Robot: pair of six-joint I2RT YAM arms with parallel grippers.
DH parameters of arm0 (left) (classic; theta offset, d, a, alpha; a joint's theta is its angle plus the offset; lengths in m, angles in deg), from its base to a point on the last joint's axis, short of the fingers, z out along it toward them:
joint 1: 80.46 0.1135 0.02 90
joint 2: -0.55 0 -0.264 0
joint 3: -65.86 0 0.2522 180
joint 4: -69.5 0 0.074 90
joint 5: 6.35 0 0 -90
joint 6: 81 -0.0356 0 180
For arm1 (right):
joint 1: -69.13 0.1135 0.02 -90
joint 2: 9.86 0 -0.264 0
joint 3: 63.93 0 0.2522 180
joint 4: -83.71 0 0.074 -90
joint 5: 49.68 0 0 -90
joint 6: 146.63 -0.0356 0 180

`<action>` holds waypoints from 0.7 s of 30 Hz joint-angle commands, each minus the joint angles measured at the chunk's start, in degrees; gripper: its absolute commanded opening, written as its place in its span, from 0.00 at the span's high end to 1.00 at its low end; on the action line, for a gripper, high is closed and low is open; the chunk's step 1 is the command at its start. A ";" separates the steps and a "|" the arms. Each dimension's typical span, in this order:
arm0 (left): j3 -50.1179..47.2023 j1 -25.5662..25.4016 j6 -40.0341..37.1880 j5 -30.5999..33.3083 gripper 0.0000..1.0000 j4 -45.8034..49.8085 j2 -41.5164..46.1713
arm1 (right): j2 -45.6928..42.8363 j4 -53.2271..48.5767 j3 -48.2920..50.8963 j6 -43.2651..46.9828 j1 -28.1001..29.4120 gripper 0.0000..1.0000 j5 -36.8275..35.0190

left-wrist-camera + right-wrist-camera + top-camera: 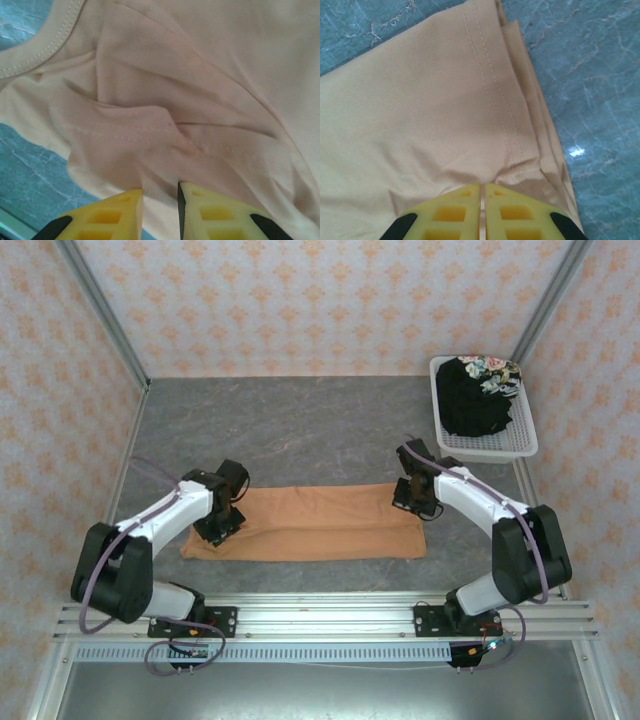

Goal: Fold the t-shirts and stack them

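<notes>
Your left gripper (160,200) is closing on the orange t-shirt (310,525) near its collar; your right gripper (482,192) is clamped on its hemmed end. It lies folded on the table (300,430). Farther back, the black t-shirt (475,400) sits in the basket (490,452).

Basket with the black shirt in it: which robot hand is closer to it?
Right. The right gripper pinches the end of the orange t-shirt nearest the white basket, which sits farther back on that side. The left gripper is closing on its opposite end, across the table.
</notes>
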 commanded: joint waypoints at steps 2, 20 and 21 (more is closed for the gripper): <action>-0.21 2.87 0.53 3.03 0.78 -2.77 -5.40 | 4.69 1.10 -3.00 2.21 -1.15 0.90 -1.87; 36.43 5.89 -8.13 2.89 0.81 -1.44 -39.03 | 11.48 -7.93 -1.05 -5.84 -2.78 0.96 -4.81; 40.96 5.61 -8.68 2.27 0.81 -1.45 -41.65 | 10.42 -7.87 0.14 -6.79 -2.41 0.96 -3.89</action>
